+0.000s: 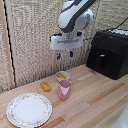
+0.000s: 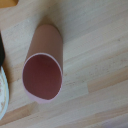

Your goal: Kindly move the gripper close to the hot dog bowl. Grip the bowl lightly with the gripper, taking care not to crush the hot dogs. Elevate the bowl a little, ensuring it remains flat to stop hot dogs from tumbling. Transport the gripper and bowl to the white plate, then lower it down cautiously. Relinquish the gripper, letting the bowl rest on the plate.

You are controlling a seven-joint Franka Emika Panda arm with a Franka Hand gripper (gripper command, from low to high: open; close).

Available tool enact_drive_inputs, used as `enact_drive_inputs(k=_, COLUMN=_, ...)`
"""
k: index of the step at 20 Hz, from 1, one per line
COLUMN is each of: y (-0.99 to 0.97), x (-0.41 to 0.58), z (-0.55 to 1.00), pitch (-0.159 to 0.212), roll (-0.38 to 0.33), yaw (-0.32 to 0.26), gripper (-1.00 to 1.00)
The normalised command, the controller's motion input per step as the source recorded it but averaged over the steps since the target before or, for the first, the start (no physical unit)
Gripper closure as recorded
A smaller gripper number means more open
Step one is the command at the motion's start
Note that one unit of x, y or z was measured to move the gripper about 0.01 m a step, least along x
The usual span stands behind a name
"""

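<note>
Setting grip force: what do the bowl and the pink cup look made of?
Hot dog bowl: probably glazed ceramic or hard plastic; white, smooth, rigid rim. Pink cup: likely matte plastic; thin even wall, no glare. Neither is certain.

Exterior view: set off the arm, above tabletop [image 1: 95, 102] height, angled down across the whole scene, far enough to take in the arm, a black appliance [image 1: 108, 52] at the exterior view's right and the white plate [image 1: 28, 109] near the bottom edge. Wrist view: looks steeply down, close on the pink cup [image 2: 44, 65], which fills much of the picture. Shared: the cup [image 1: 64, 89] and the wood around it.
</note>
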Motion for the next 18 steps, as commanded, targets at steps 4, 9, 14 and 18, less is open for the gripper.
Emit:
enact_drive_inputs(k=4, y=-0.54, x=0.313, z=-0.12, pitch=0.083, roll=0.031, yaw=-0.094, gripper=-1.0)
enact_drive_inputs(k=9, y=-0.34, x=0.402, z=-0.19, pitch=0.022, roll=0.018, yaw=-0.043, gripper=-1.0)
enact_drive_inputs(k=14, y=-0.23, x=0.413, z=-0.23, pitch=0.009, roll=0.001, yaw=-0.011, gripper=-1.0)
enact_drive_inputs(k=18, y=-0.39, x=0.238, z=-0.25, pitch=0.061, roll=0.0, yaw=0.0, gripper=-1.0)
